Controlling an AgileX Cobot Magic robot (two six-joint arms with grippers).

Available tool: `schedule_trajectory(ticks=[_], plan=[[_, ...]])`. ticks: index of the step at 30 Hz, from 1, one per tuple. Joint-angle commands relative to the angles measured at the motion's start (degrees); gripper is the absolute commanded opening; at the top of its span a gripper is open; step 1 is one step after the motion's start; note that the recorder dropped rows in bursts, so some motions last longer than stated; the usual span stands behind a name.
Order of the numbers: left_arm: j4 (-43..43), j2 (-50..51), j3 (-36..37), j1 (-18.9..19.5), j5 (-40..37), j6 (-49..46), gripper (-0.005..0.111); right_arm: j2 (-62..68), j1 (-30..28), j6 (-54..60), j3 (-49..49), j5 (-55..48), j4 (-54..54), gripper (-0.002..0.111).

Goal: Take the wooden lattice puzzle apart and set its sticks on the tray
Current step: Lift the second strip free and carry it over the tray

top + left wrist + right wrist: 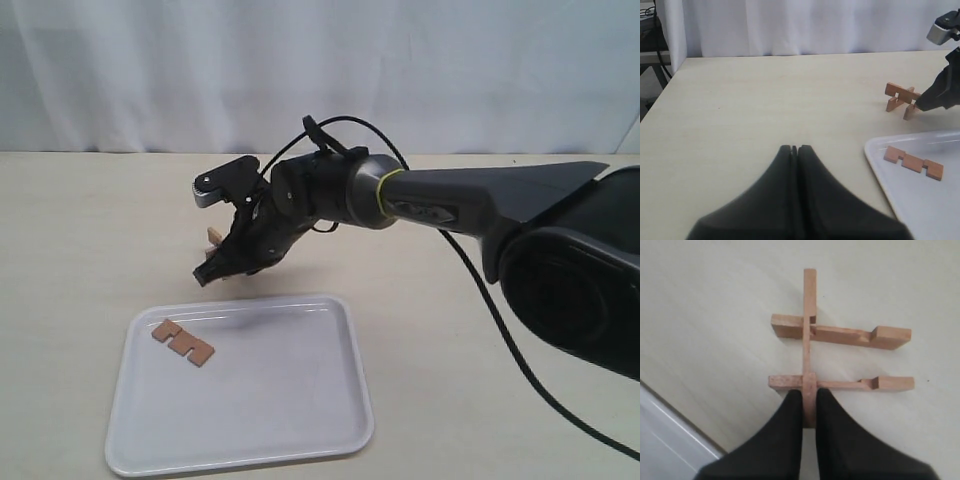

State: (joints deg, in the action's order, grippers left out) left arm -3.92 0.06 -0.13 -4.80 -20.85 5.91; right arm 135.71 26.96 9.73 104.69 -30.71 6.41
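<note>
Item: wooden lattice puzzle (840, 335), light-brown, three flat notched strips interlocked, two parallel with one notch each unfilled, crossed by a third on edge; it stands on the tabletop (80, 230) just outside the white tray (280, 400). My right claw (810, 400) is clamped on the end of the crossing stick (810, 290); my left claw (795, 148) hangs over bare tabletop, jaws pressed together. Item: one loose stick (183, 342), comb-like, flat in the tray's corner nearest the puzzle.

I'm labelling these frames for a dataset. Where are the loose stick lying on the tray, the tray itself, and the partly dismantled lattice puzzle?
loose stick (183, 342), exterior view, its middle section
tray (280, 400), exterior view, bare floor
partly dismantled lattice puzzle (840, 334), right wrist view, one cross stick
</note>
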Motion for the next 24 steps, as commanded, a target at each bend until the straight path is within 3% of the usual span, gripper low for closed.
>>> schedule_trajectory(ticks=[1,9,13,16,24], plan=[[-0.17,-0.06,0.13,0.05,0.53,-0.04,0.0,-2.89,-0.16,1.06,0.26,-1.57,-0.05,0.004],[-0.17,-0.06,0.13,0.05,0.53,-0.04,0.0,-9.0,-0.16,5.07,-0.52,-6.82,0.63,0.004],[-0.17,-0.06,0.13,0.05,0.53,-0.04,0.0,-14.5,-0.16,12.13,-8.0,-3.61,6.86,0.004],[-0.17,-0.06,0.13,0.05,0.53,-0.04,0.0,-19.15,-0.16,19.97,-16.24,1.74,15.8,0.004],[-0.17,-0.06,0.13,0.05,0.53,-0.04,0.0,-24.26,-0.16,53.66,-32.47,5.83,51.35,0.004]])
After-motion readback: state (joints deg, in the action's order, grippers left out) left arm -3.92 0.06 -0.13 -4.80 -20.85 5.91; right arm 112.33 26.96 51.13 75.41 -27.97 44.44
